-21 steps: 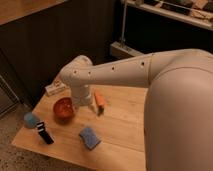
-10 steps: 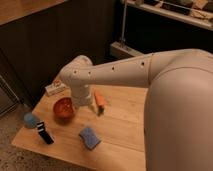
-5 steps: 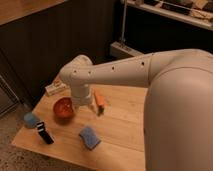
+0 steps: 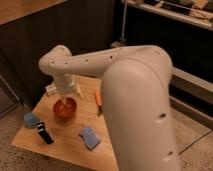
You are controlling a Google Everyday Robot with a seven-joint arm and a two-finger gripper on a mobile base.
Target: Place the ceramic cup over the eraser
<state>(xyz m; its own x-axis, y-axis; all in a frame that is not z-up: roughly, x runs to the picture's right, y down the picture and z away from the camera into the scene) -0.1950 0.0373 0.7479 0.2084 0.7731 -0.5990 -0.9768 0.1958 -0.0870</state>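
Blue cup [image 4: 31, 119] sits untouched beside eraser [image 4: 45, 134]; we find gripper [image 4: 64, 101] over bowl [image 4: 65, 116], fingers apart, empty; task unstarted.

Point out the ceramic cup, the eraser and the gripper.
ceramic cup [image 4: 31, 120], camera view: rounded blue side.
eraser [image 4: 45, 134], camera view: middle of the black block.
gripper [image 4: 63, 103], camera view: tip, over the red bowl [image 4: 68, 116].

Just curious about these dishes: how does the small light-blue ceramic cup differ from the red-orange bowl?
The light-blue ceramic cup is smaller than the red-orange bowl. The cup sits near the left edge of the wooden table; the bowl nearer its middle. The gripper hangs over the bowl, not the cup. Both are round and rest on the table.
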